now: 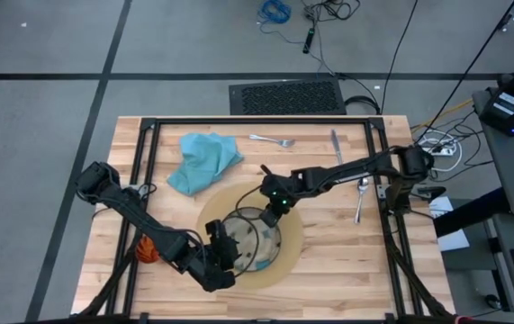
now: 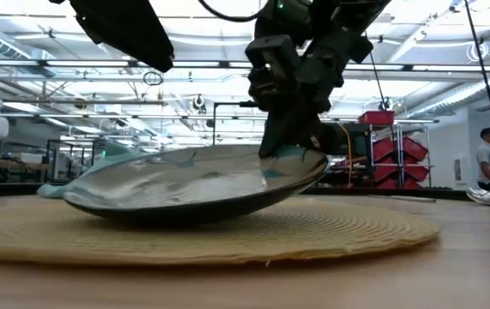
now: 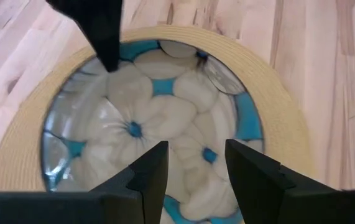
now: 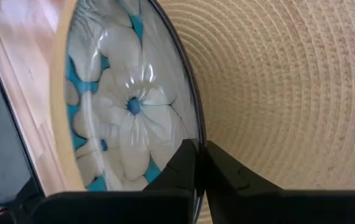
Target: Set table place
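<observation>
A: Two arms over one plate (image 1: 255, 241), both working near the front edge of the counter (image 1: 347, 261). Closest in?

B: Left claw (image 1: 223, 255), at the plate's near-left side. Its fingers (image 3: 149, 171) stand apart with a clear gap, hovering above the plate's inside. They grip nothing.

A: And the plate itself?

B: Glassy, white petal pattern with blue patches. It sits on the round tan mat (image 1: 297, 236), but not flat. The low view has it tilted: the edge under the right claw (image 2: 283, 146) is lifted off the mat, the opposite side rests down.

A: So the right claw has it?

B: Yes. Right claw (image 1: 273, 209) is pinched shut on the plate's rim at the far side, fingers (image 4: 186, 165) pressed together with the edge caught between them.

A: Further back?

B: Orange cup (image 1: 146, 248) sits left of the mat, partly under the left arm. Beyond the mat, the light-blue napkin (image 1: 202, 160) lies crumpled at far left. Fork (image 1: 272, 139) lies near the far edge, around the middle. Knife (image 1: 336, 146) lies to its right, well apart from the mat. Spoon (image 1: 360, 198) lies on the right side, just beside the right arm's base.

A: Anything past the counter?

B: One person (image 2: 489, 159) standing in the room, far right in the low view.
</observation>
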Robot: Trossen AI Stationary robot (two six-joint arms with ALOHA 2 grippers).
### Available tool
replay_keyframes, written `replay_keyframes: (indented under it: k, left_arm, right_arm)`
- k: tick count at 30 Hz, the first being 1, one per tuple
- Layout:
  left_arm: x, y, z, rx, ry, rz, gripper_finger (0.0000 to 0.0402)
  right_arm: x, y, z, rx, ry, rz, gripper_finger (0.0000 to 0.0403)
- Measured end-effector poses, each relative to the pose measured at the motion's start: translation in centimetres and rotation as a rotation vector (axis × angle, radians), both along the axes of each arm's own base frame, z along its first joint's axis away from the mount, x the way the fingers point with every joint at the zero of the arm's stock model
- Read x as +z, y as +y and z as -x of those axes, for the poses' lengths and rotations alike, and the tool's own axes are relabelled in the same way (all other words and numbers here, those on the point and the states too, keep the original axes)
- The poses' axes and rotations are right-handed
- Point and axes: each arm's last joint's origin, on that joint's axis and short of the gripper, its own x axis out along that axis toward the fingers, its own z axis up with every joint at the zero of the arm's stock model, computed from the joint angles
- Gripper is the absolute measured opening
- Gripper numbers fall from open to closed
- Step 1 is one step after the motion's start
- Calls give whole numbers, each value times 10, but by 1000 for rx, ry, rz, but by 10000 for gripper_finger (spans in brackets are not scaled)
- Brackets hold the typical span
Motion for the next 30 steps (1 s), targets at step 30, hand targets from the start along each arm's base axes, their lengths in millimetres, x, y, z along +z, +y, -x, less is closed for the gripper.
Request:
replay_keyframes:
  k: [30]
  left_arm:
    - [0, -1, 1, -4, -1, 0, 145]
  right_arm:
    - [-34, 2, 8, -9, 224, 8, 0]
